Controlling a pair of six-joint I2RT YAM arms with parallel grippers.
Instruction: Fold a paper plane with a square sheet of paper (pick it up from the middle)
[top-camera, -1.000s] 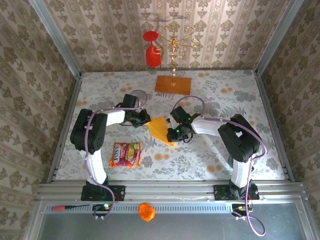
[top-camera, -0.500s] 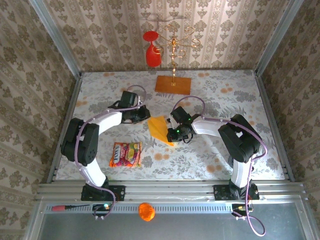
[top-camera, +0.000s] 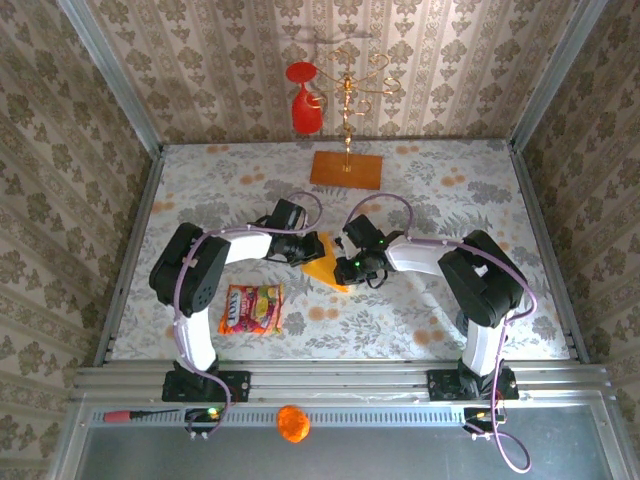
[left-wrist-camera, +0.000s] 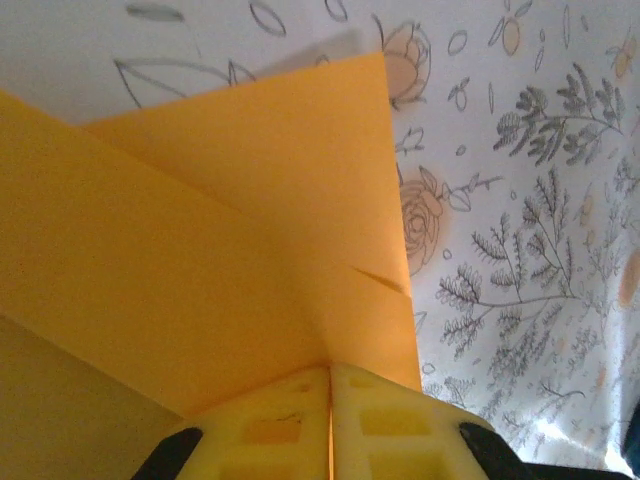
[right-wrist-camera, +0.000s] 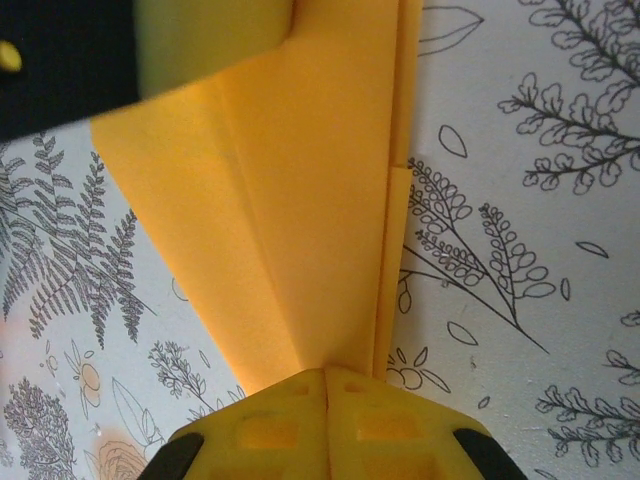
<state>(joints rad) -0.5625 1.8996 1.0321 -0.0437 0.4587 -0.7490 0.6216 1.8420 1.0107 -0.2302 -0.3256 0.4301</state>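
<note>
1. Nearby things, top view: snack packet (top-camera: 252, 308) lay on the table (top-camera: 420, 320) near the L arm's base, well apart from the paper. Brownish-orange board (top-camera: 346, 169) sat at the far edge w/ a gold stand (top-camera: 348, 110) rising from it and a red glass (top-camera: 303, 105) hanging off that.
2. Paper plane (top-camera: 324, 263), part-folded and yellow-orange, lay mid-table between the two arms.
3. Left gripper (top-camera: 307, 249) sat at the plane's upper-left edge. In its wrist view the pads met w/ no gap (left-wrist-camera: 330, 400), closed on a crease of the paper (left-wrist-camera: 200, 250).
4. Right gripper (top-camera: 347, 266) sat at the plane's R side. Its tips were pressed together (right-wrist-camera: 325, 400) on the folded ridge (right-wrist-camera: 290, 220).
5. The two grippers stood v. close, facing each other across the paper, so each crowded the other.
6. Room: open floral cloth R of the plane and toward the near edge. Patterned walls closed in the L, R and far sides.
7. Near ledge held an orange ball-like thing (top-camera: 292, 423) and a red-handled tool (top-camera: 135, 414).
8. Packet print was colourful, with large white lettering.
</note>
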